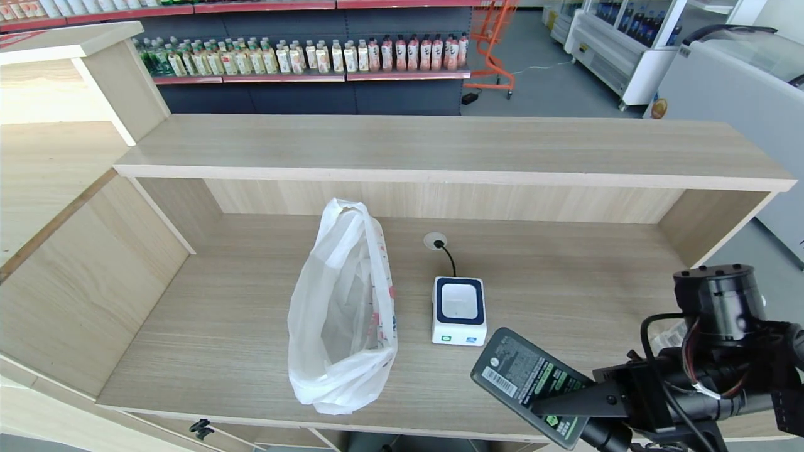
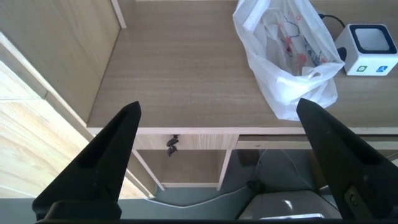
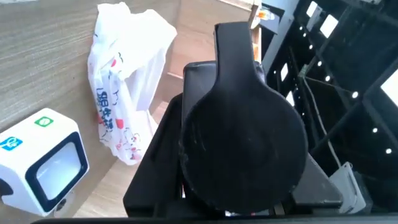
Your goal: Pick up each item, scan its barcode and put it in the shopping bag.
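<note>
A dark grey flat packet (image 1: 521,370) is held clamped at its near end in the right pincer (image 1: 568,402), above the near right part of the light wooden surface (image 1: 565,282). The packet is tilted, with its white barcode label turned upward, and is seen just near and right of the white box-shaped scanner (image 1: 459,309). A black cable (image 1: 447,257) is run from the scanner to a round hole farther back. A white plastic shopping bag (image 1: 342,314) is stood open just left of the scanner. The left pincer (image 2: 219,106) is held with its fingers wide apart over the near left edge of the surface.
</note>
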